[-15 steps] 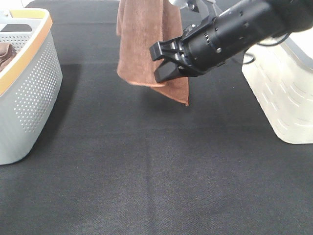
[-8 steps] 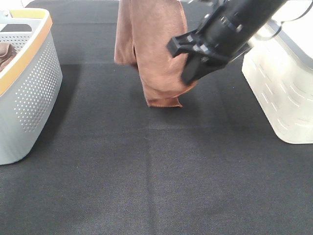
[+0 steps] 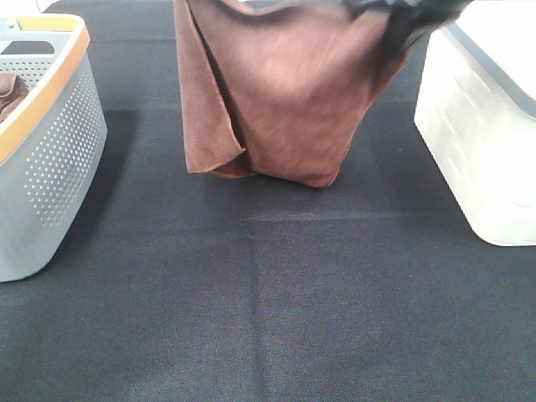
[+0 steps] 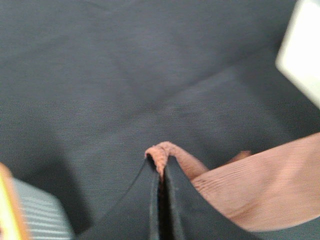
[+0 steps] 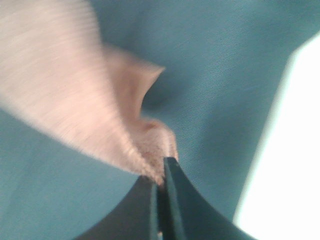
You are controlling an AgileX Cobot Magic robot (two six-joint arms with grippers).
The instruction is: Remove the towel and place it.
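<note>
The reddish-brown towel hangs spread wide between my two grippers, above the black table; its lower folds reach down to the cloth surface. My left gripper is shut on one top edge of the towel; it is above the exterior view's top edge. My right gripper is shut on another edge of the towel. In the exterior view it shows only as a dark blur at the top right. The white tag is not visible.
A grey basket with an orange rim stands at the left, with a darker brown cloth in it. A white basket stands at the right, close to the towel's right side. Black table cloth lies in front.
My right gripper has risen up and to the right, shut on the towel's edge. The towel, a narrow hanging bunch before, is now stretched wide between both grippers.
</note>
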